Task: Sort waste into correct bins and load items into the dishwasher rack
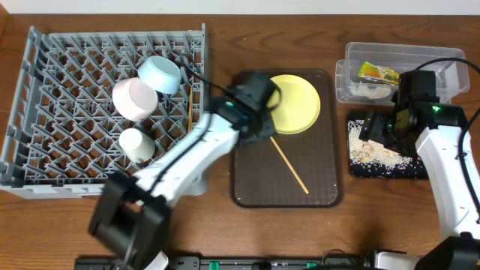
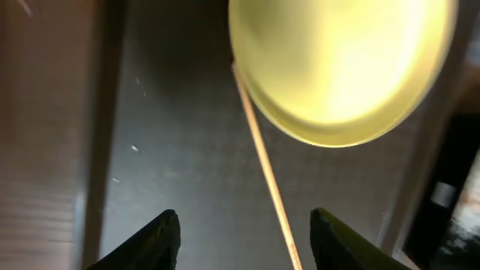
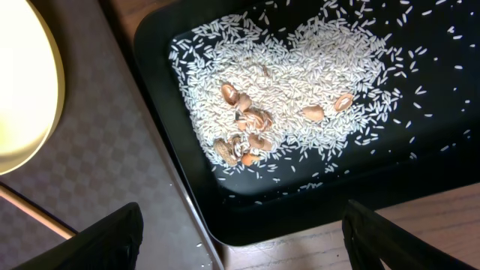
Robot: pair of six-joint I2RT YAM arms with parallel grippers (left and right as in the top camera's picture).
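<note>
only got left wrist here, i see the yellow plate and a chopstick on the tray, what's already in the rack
Observer: A light blue bowl, a white bowl and a small white cup sit in the dishwasher rack.
Operator: where's the wrapper
Observer: The snack wrapper lies in the clear tub.
Operator: and the right gripper
Observer: The right gripper hangs open over the black tray of rice scraps.

Pale yellow plate (image 1: 300, 105), brown serving tray (image 1: 255, 180), white rice (image 3: 285, 75) and tan scraps (image 3: 247, 120) on a black tray (image 3: 435, 165), grey-blue lattice rack (image 1: 52, 127), light blue bowl (image 1: 161, 75).
</note>
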